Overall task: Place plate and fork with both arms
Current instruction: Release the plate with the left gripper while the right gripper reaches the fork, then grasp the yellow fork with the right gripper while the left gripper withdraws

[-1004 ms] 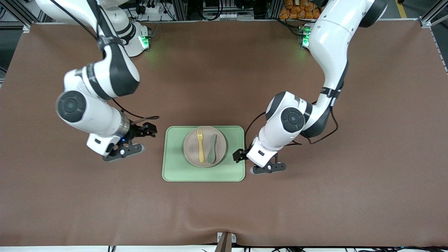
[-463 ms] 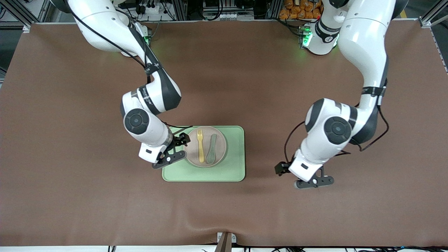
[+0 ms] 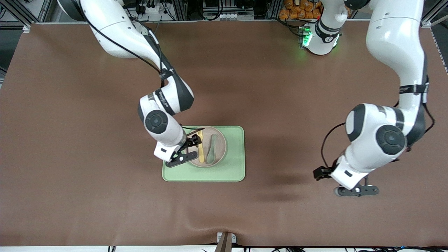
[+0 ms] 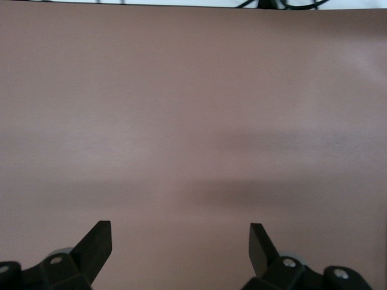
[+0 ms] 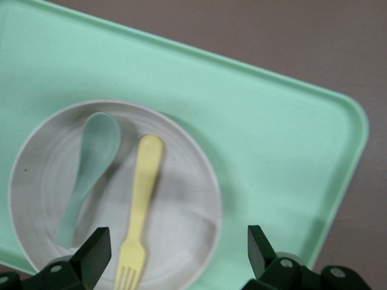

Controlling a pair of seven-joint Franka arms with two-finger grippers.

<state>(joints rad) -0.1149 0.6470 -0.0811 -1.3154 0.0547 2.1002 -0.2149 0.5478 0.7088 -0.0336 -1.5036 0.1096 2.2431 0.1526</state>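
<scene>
Fork (image 3: 201, 148) lies lengthwise on plate (image 3: 209, 146), tines toward my bases. My right tool (image 3: 187, 148) wide over it; left tool (image 4: 180, 251) wide, seeing only bare counter (image 4: 193, 109).

We see the brown table cloth (image 3: 105, 196) bare all round the light-green tray (image 3: 231, 171), so a gripper could pass there on any side. On the plate (image 3: 221, 147), the grey-green spoon (image 3: 212, 149) lies just beside the fork (image 3: 201, 154), crowding it. The right gripper (image 3: 190, 149), jaws wide, hangs over the plate's edge; the left gripper (image 4: 180, 241), jaws wide too, is over bare cloth.
</scene>
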